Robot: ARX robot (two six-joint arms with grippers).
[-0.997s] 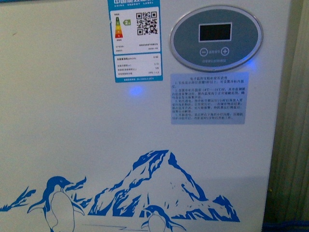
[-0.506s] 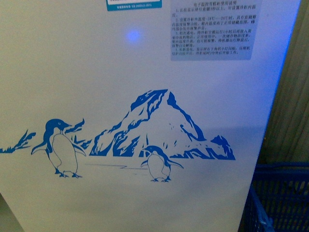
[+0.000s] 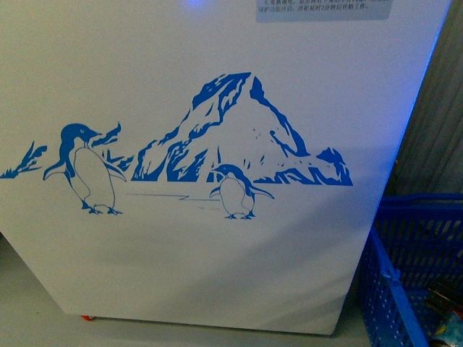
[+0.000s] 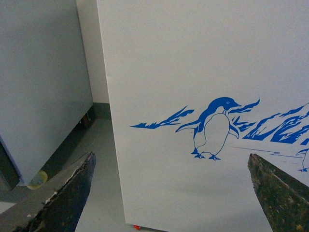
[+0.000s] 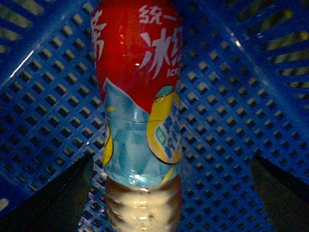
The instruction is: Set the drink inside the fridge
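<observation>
Front view: the fridge (image 3: 217,87) fills most of the frame, a smooth, flat white panel printed with blue penguins (image 3: 87,170) and a jagged mountain (image 3: 239,130). A pale sticker (image 3: 322,9) with small print sits at its top edge. Just beside the fridge, on its right, a blue plastic lattice basket (image 3: 405,246) stands on the grey floor (image 3: 43,318). Only the dark tips of my right jaws show here, at the lower right edge.

Left wrist view: my left jaws are spread wide and hold nothing, their dark, scuffed tips framing the fridge's white face and one penguin. A plain grey cabinet (image 4: 38,82) stands beside the fridge, a narrow gap between them.

Right wrist view: my right jaws are spread wide too. The drink (image 5: 140,96) lies between them inside the basket, clear of both tips. It is a ribbed clear plastic bottle of pale liquid with a glossy red and ice-blue label.
</observation>
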